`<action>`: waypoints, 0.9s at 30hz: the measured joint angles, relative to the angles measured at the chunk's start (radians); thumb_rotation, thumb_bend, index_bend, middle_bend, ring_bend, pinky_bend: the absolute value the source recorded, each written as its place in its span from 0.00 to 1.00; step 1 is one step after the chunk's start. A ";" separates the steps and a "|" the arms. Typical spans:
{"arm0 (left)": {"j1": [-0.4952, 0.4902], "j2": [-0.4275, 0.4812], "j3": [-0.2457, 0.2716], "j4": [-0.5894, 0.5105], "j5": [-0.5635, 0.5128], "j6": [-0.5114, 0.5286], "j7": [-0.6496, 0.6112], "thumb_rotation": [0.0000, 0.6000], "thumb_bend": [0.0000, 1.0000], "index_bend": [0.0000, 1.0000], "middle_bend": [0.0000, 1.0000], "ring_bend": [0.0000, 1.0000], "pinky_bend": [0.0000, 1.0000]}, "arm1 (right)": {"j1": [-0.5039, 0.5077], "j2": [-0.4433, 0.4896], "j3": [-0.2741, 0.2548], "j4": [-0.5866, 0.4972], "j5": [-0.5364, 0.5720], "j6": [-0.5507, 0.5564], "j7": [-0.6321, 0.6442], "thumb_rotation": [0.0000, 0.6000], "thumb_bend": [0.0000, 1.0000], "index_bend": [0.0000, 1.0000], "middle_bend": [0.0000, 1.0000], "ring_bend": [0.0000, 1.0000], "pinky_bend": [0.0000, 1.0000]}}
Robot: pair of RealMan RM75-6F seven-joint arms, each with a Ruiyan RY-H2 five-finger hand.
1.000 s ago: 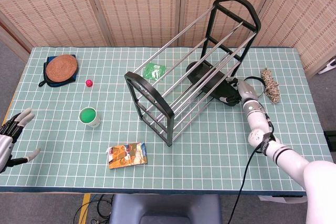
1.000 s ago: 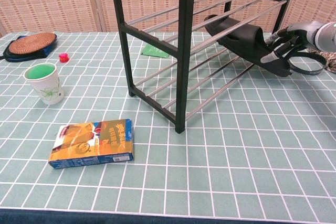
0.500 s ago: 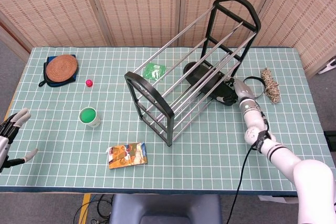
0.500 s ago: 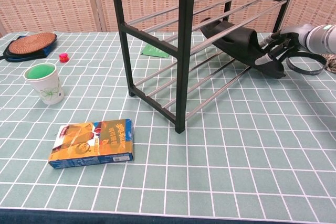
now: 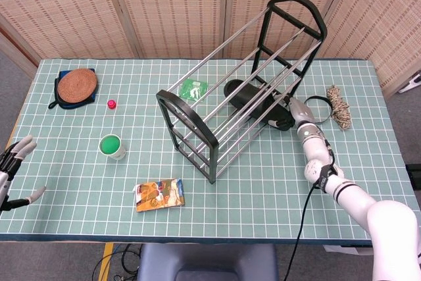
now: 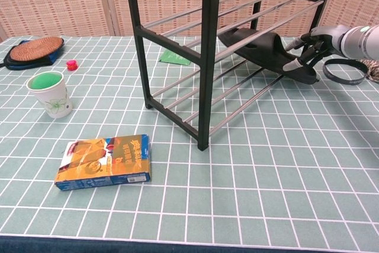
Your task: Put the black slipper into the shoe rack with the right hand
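Observation:
The black shoe rack [image 5: 217, 106] with metal bars stands tipped at an angle in the middle of the table, and it fills the upper part of the chest view [image 6: 207, 57]. The black slipper [image 5: 253, 99] lies among the lower bars, its toe deep in the rack and its heel sticking out on the right [image 6: 260, 48]. My right hand [image 5: 294, 111] grips the heel end from the right [image 6: 309, 44]. At the table's near left edge my left hand [image 5: 13, 169] hovers, fingers spread, holding nothing.
A rope coil [image 5: 339, 106] and a black ring [image 6: 340, 70] lie right of the hand. A green packet [image 5: 193, 88] lies behind the rack. A green cup [image 6: 50, 93], orange box [image 6: 105, 161], red cap [image 5: 112, 104] and woven mat [image 5: 77, 85] sit left.
My right hand has pushed the slipper leftward, deeper between the rack's bars. The left hand has drifted slightly toward the table's edge.

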 measured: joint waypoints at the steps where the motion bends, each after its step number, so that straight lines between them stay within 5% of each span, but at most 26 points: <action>1: 0.000 0.000 0.000 0.000 0.000 -0.001 0.002 1.00 0.26 0.00 0.02 0.00 0.11 | -0.004 0.007 0.000 -0.016 -0.003 0.008 -0.001 1.00 0.19 0.17 0.06 0.13 0.26; 14: -0.002 -0.004 -0.003 -0.006 -0.003 -0.006 0.019 1.00 0.26 0.01 0.02 0.00 0.11 | -0.042 0.097 -0.022 -0.212 0.020 0.107 -0.047 1.00 0.18 0.11 0.03 0.08 0.21; 27: 0.001 -0.003 -0.006 0.001 -0.004 0.000 0.004 1.00 0.26 0.01 0.02 0.00 0.11 | -0.029 0.109 -0.049 -0.223 0.046 0.087 -0.072 1.00 0.18 0.00 0.00 0.01 0.14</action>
